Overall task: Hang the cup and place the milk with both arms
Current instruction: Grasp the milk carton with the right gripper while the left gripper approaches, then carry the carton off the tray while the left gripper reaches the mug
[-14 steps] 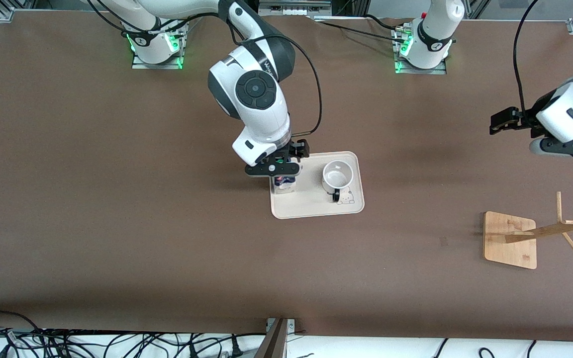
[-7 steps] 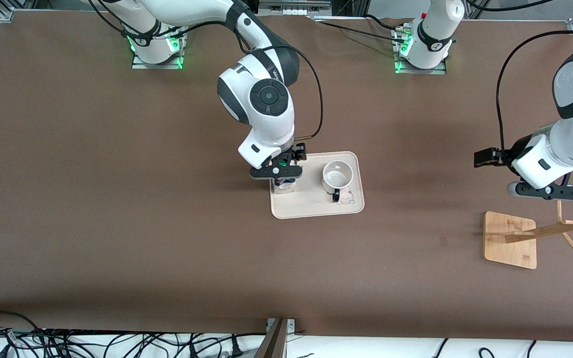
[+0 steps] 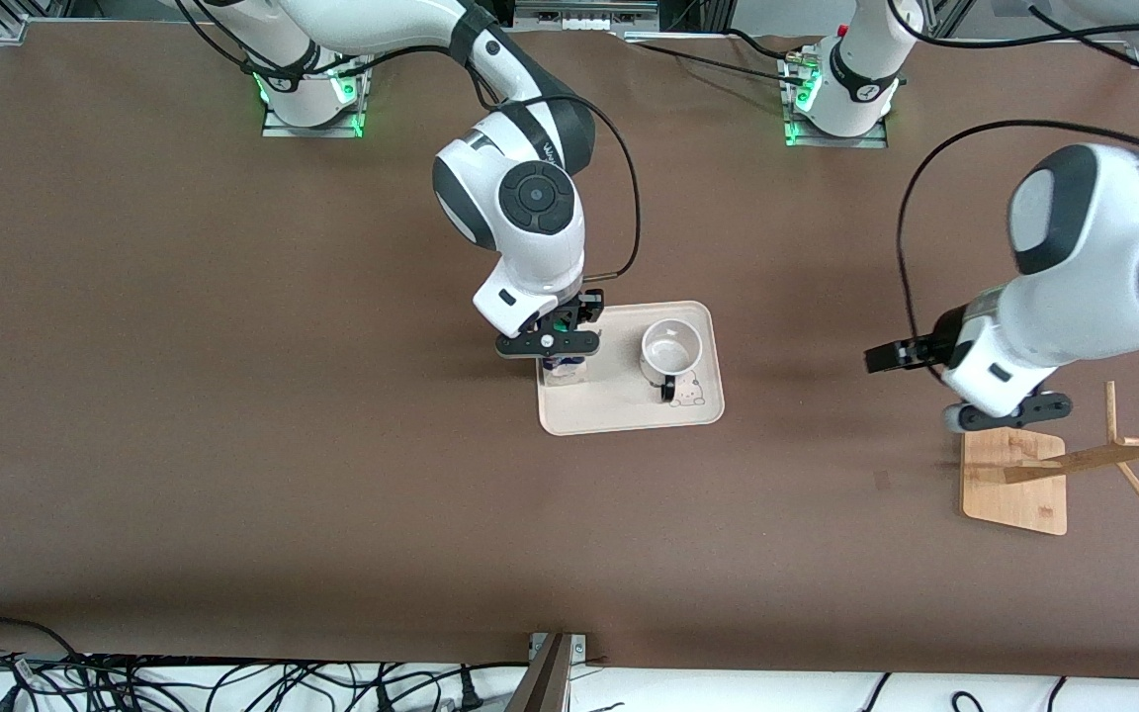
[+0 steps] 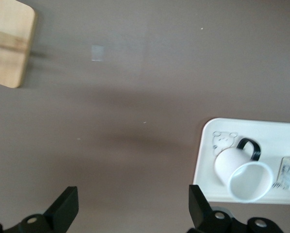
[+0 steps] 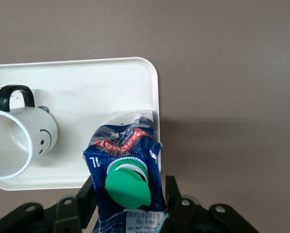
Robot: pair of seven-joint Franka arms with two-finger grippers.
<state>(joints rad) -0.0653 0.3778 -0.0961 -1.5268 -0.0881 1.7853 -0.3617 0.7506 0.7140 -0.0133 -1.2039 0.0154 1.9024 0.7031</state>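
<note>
The milk (image 3: 564,369), a blue and white carton with a green cap, stands on the cream tray (image 3: 619,407) at the end toward the right arm. My right gripper (image 3: 561,362) is down over it, fingers pressed on two sides of the milk (image 5: 127,170). The cup (image 3: 672,348), white with a black handle, stands on the same tray toward the left arm's end. It also shows in the right wrist view (image 5: 18,143) and the left wrist view (image 4: 242,172). My left gripper (image 3: 1007,411) is open and empty over bare table beside the rack's base.
A wooden cup rack (image 3: 1014,477) with a flat base and slanted pegs stands toward the left arm's end, nearer the front camera than the tray. Its base shows in the left wrist view (image 4: 6,43). Brown table lies between tray and rack.
My left arm has swung in from the table's end toward the tray, now beside the rack's base. My right gripper has come down over the milk and hardly moved since.
</note>
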